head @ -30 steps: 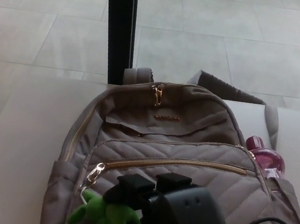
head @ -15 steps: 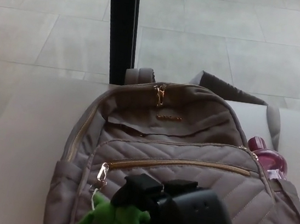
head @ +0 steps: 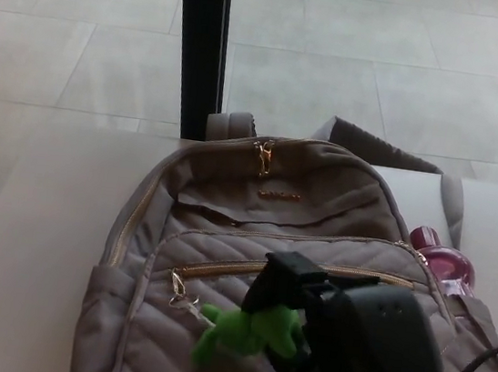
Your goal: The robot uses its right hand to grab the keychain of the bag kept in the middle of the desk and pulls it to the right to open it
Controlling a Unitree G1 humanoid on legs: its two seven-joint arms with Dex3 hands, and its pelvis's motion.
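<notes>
One right hand (head: 340, 331) pinches the green keychain (head: 244, 329), fingers (head: 287, 278) closed on it right at their tips. Your zipper pull (head: 179, 287) trails left of them, so the bag (head: 272, 217) pocket looks barely opened.

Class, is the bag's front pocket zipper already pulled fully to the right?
No: the zipper pull sits at the left end of the backpack pocket.

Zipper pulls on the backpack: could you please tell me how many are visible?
2: a gold zipper pull at the backpack's top centre, and another zipper pull at the front pocket's left end, tied to the green keychain. Others may be hidden.
</notes>
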